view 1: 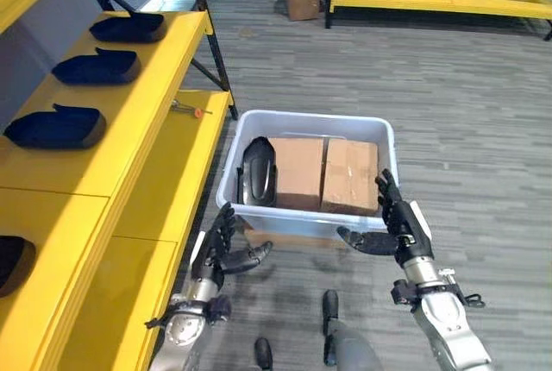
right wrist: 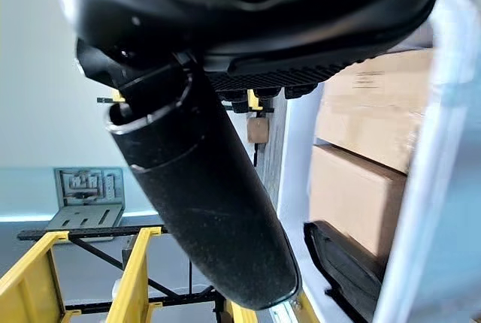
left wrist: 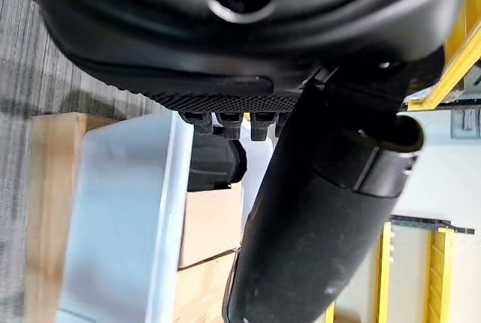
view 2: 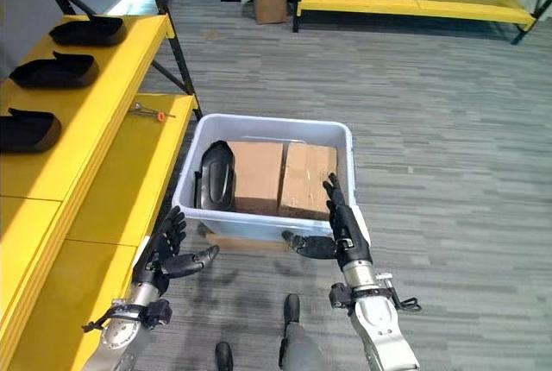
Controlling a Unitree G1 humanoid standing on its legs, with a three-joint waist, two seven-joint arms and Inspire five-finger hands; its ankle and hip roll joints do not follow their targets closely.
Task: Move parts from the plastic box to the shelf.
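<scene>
Grey striped carpet covers the floor, with a yellow shelf (view 1: pixel 129 121) running along the left side. Its upper level carries a row of dark moulded parts (view 1: pixel 57 127), set well apart from one another; the lower level holds a small tool with an orange handle (view 1: pixel 190 110).

Left hand (view 1: pixel 226 252): positioned just short of the near left corner of the plastic box (view 1: pixel 310 121), fingers straight and slightly spread, thumb out to the side, holding nothing.

Plastic box: white, open-topped, resting on a brown base near the shelf. One black part (view 1: pixel 257 171) stands on edge against the left wall inside. Two cardboard boxes (view 1: pixel 323 172) lie side by side to its right, touching each other and occupying the remaining space.

Right hand (view 1: pixel 398 220): positioned at the near right corner of the box, fingers straight and raised, thumb extended toward the box front, holding nothing.

Handling assessment: the black part appears to be a rigid, glossy moulded shell, probably light and somewhat slippery. Its exposed upper edge is the accessible hold; a pinch across that edge, thumb on one face and fingers on the other, looks most secure. Clearance between the part and the adjacent cardboard box is tight
</scene>
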